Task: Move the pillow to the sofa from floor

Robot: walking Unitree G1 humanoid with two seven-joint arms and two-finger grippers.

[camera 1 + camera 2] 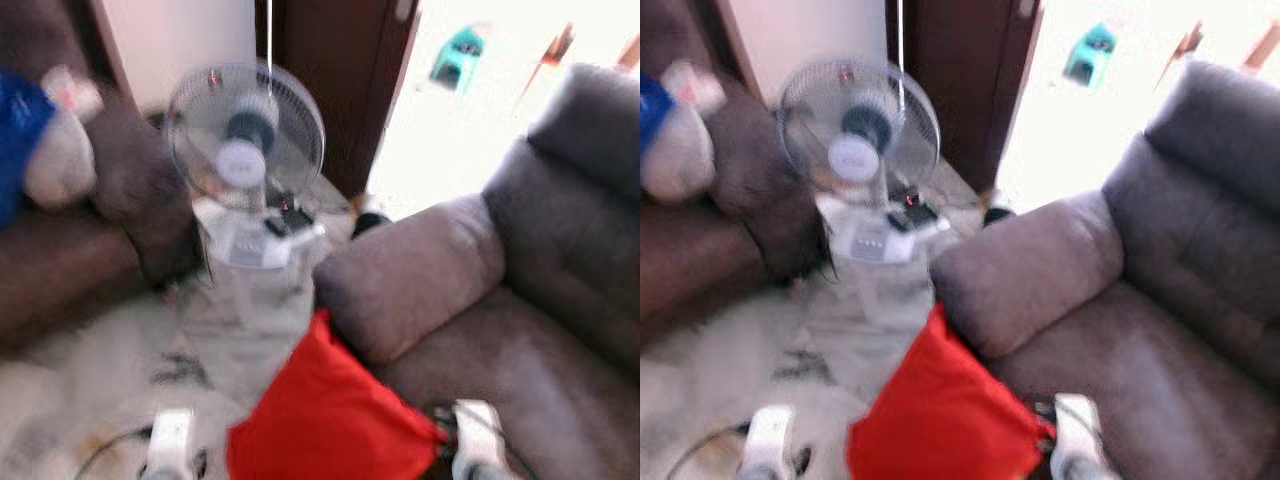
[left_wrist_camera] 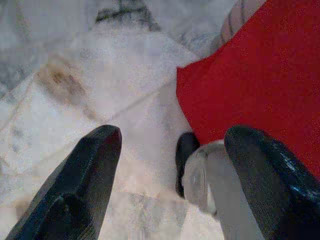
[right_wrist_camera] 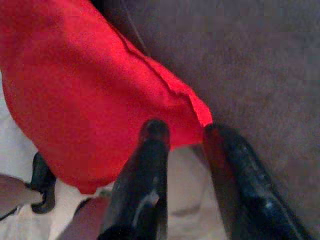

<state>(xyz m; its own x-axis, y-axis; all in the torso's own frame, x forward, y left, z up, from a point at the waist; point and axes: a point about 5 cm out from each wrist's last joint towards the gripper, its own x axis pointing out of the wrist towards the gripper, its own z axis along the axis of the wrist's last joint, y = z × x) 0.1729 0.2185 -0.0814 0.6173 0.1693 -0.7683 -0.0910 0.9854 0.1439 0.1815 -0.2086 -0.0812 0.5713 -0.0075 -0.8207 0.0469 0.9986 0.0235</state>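
Red pillow (image 3: 85, 85) of matt woven cloth with a stitched seam edge; sofa (image 1: 520, 300) in soft grey-brown matt upholstery; floor (image 2: 100, 85) of smooth pale veined stone, faintly stained; right pincer (image 3: 185, 145) fingers glossy black plastic; fan (image 1: 245, 135) with a thin wire grille and white plastic base.

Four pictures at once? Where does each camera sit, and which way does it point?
Left eye view: on the head, looking forward and down at the red pillow, grey sofa and fan; both white wrists show.
Right eye view: the head's other eye, same scene.
Left wrist view: on the left arm, along the open left tool toward marble floor.
Right wrist view: along the right tool at the pillow's corner.
All four share the pillow.
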